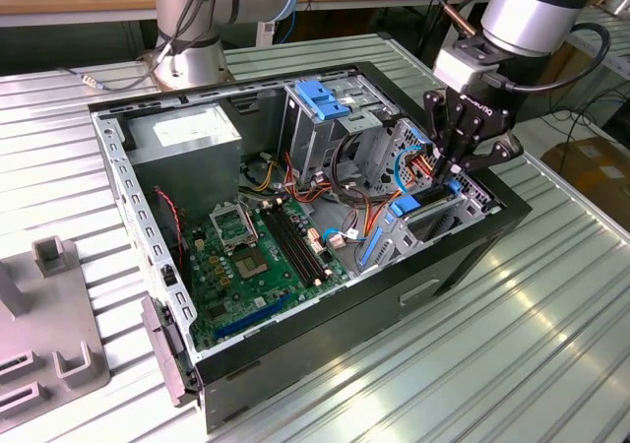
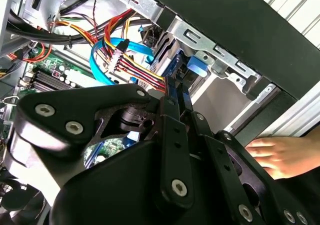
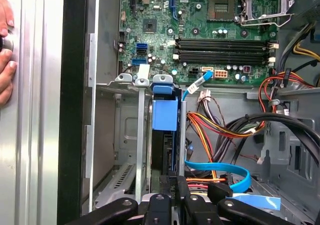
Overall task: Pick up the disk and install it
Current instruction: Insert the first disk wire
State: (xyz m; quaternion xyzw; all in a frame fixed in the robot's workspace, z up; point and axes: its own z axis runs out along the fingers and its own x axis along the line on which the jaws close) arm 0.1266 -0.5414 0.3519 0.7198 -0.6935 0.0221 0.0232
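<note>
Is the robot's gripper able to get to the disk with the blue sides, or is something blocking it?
Probably yes. The gripper is already down inside the computer case, right over the disk standing on edge in its metal slot. The coloured cables lie beside it, not across it.

You've got an open black PC case (image 1: 463, 256) on the ribbed metal table (image 1: 512, 354), green motherboard (image 1: 251, 256) flat inside. Grey power-supply box (image 1: 187, 138) sits at the far corner. Grey fixture (image 1: 49, 335) lies on the exterior view's left, well apart.
</note>
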